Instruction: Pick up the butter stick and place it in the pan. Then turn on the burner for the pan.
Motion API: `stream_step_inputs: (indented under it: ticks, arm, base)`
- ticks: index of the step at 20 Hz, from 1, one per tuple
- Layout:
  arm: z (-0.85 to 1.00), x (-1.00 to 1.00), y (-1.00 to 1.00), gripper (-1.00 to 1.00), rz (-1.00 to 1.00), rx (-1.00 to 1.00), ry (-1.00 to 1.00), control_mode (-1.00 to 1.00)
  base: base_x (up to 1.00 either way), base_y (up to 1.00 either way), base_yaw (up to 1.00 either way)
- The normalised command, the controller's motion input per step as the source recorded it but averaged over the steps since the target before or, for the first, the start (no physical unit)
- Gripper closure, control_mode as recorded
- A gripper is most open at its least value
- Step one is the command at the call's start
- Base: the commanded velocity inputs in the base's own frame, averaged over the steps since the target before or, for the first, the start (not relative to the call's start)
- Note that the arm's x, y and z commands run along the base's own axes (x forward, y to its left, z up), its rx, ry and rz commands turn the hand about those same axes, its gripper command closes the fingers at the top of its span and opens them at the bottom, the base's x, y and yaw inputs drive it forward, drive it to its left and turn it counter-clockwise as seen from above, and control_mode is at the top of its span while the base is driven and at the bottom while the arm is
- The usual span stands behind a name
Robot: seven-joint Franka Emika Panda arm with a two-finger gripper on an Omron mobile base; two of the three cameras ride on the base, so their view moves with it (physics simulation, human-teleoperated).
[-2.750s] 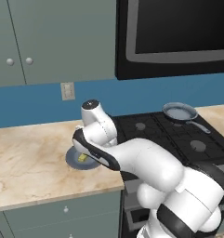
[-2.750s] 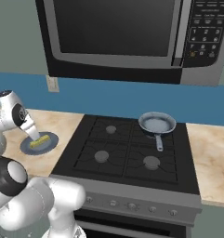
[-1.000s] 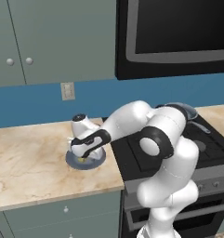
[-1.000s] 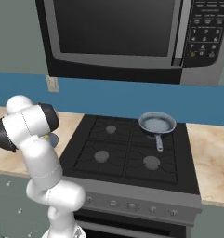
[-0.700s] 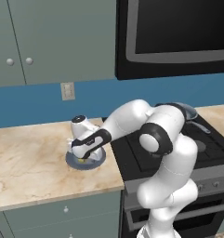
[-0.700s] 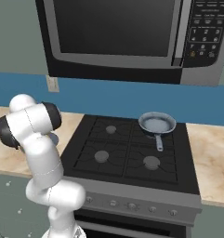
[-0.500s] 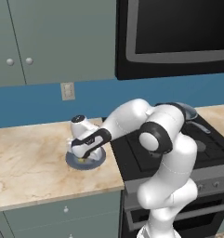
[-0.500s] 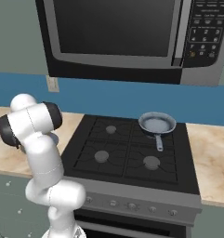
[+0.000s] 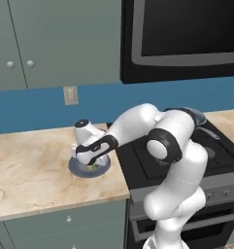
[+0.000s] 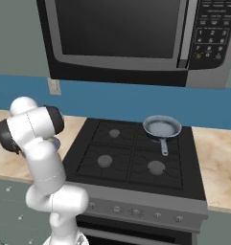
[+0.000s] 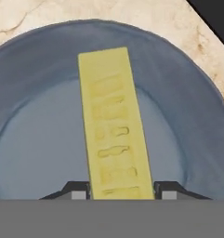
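The pale-yellow butter stick (image 11: 114, 125) lies flat on a dark blue-grey plate (image 11: 201, 116) on the counter left of the stove. My gripper (image 11: 121, 193) reaches straight down onto it, with one dark fingertip (image 11: 78, 191) against each long side of its near end. In the left base view the gripper (image 9: 91, 163) sits low over the plate (image 9: 78, 170). The grey-blue pan (image 10: 161, 127) rests on the stove's back right grate, handle toward the front, and hides the burner beneath it. My arm partly covers the pan (image 9: 196, 115) in the left base view.
A black stove (image 10: 131, 153) has three uncovered burner caps and a row of knobs (image 10: 136, 212) on its front panel. A microwave (image 10: 131, 33) hangs above it. Beige counter (image 9: 26, 165) spreads left of the plate, and a wall outlet (image 9: 70, 95) sits behind.
The jaws have closed from wide open onto the sides of the butter stick. The hand has settled slightly lower over the plate; the pan has not moved.
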Motion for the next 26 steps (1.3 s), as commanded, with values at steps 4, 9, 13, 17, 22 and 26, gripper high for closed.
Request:
stream_step_inputs:
  ticks: [4, 9, 13, 17, 22, 26]
  arm:
    - [0.10, -0.43, -0.45, 1.00, 0.00, 0.01, -0.32, -1.00]
    - [0.60, -0.54, -0.39, 1.00, 0.00, 0.00, -0.41, -1.00]
    - [0.96, -0.24, -0.29, 1.00, 0.00, 0.00, -0.36, -1.00]
    - [1.00, -0.02, -0.23, 1.00, 0.00, 0.00, -0.24, -1.00]
    - [0.77, -0.09, -0.42, 1.00, -0.08, 0.04, -0.07, -1.00]
    - [0.51, -0.21, -0.63, 1.00, -0.16, 0.13, 0.03, -1.00]
  base:
    - [0.00, 0.00, 0.00]
    - [0.00, 0.00, 0.00]
    - [0.00, 0.00, 0.00]
    - [0.00, 0.00, 0.00]
    - [0.00, 0.00, 0.00]
    - [0.00, 0.00, 0.00]
